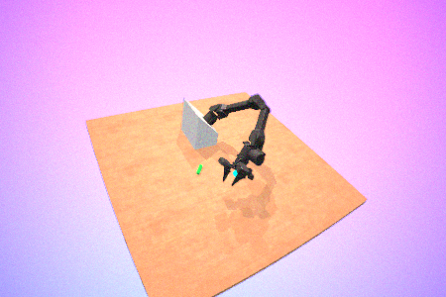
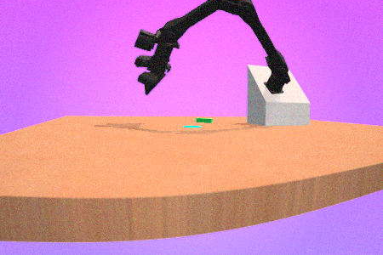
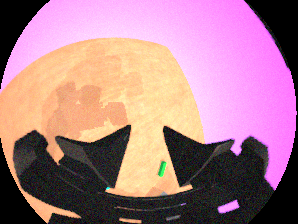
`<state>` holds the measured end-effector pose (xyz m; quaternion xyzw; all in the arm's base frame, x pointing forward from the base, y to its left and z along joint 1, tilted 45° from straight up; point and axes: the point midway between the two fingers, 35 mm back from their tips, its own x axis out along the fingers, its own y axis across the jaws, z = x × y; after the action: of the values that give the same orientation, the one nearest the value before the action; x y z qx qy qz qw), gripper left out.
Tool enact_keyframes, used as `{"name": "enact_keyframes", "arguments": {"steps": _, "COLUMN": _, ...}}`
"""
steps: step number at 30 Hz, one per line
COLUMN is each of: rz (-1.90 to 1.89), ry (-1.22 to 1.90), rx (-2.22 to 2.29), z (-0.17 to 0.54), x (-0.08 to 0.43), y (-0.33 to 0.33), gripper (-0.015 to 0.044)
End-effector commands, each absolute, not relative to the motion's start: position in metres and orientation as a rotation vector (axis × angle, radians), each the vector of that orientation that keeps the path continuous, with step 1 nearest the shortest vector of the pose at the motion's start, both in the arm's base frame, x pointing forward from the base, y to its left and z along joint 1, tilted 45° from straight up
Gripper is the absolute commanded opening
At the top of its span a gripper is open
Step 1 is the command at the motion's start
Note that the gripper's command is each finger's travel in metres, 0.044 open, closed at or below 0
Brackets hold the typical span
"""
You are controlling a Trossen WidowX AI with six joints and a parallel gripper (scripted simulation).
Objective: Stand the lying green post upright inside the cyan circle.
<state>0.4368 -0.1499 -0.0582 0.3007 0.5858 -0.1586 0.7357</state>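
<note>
Gripper (image 2: 150, 79), jaws spread and empty, poised high above the table, out past the cyan circle (image 2: 192, 127); green post (image 2: 204, 120) lies just beside it, awaiting pickup

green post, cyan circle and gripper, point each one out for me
green post (image 1: 199, 169), top view, middle of its lying length
cyan circle (image 2: 192, 127), exterior view, centre of the flat disc
gripper (image 2: 148, 87), exterior view, between its open fingertips, high above the table

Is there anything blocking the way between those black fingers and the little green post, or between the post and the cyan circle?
Nothing visible. The gripper hangs open high above the table; the green post lies flat, apart from the cyan circle, with bare wood between.
</note>
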Motion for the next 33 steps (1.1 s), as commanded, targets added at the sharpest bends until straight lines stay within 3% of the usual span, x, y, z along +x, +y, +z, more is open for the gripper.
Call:
{"name": "enact_keyframes", "arguments": {"steps": 1, "rz": -0.331, "ry": 1.347, "rx": 0.692, "z": -0.070, "x": 0.416, "y": -0.154, "gripper": 0.0233}}
{"name": "enact_keyframes", "arguments": {"steps": 33, "rz": -0.155, "ry": 1.583, "rx": 1.118, "z": -0.099, "x": 0.265, "y": -0.177, "gripper": 0.0233}}
